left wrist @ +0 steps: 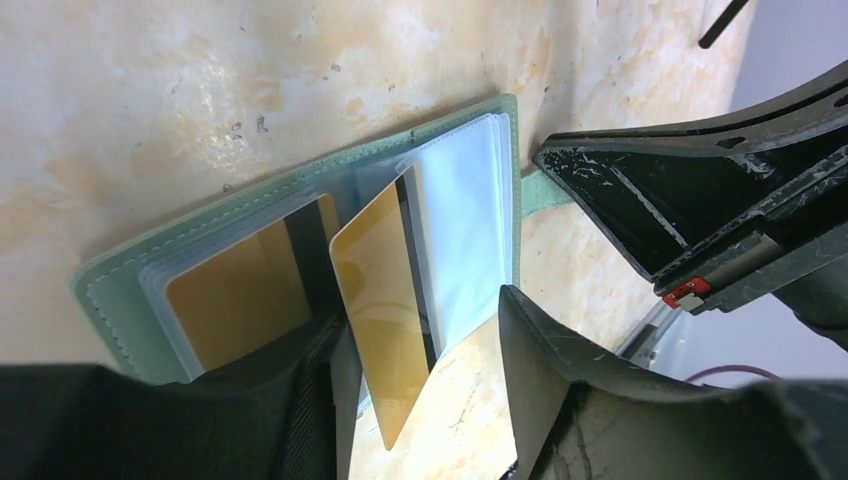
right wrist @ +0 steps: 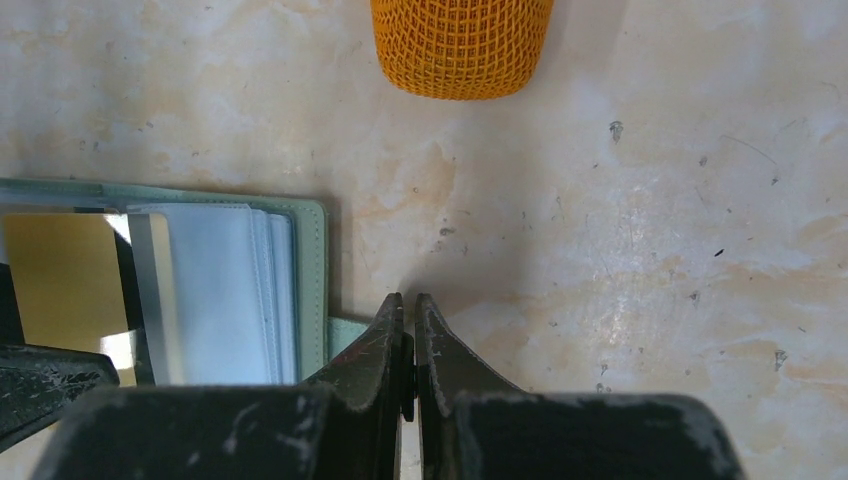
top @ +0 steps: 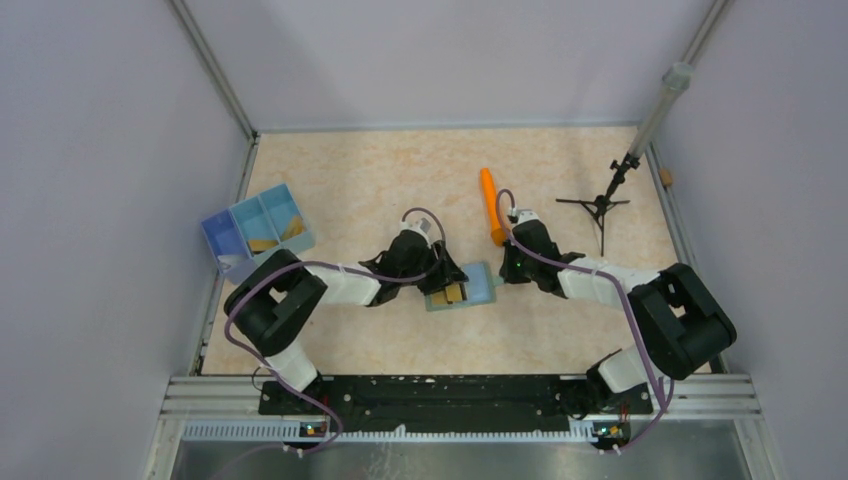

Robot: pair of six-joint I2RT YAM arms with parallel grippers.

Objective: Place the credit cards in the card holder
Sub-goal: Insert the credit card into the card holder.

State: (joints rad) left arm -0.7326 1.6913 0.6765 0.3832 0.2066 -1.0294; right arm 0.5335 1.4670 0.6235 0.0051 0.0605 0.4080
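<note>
Card holder (left wrist: 120,290) lies open on the tabletop (right wrist: 620,230), directly ahead of the left hand (top: 448,280). Clear sleeves inside. One gold credit card (left wrist: 240,300) sits flat in a sleeve, off that hand's left finger. A tilted card (left wrist: 385,310) is only partway into a sleeve, its free end between the fingers.

Left hand released: fingers spread, with a gap showing beside the card. Right hand (right wrist: 408,300) clenched on the holder's small tab (right wrist: 345,335). The holder is to its left, an orange cylinder (right wrist: 462,45) ahead.

Blue tray (top: 222,235), well off to the left hand's side, holds more gold cards (top: 265,243).
</note>
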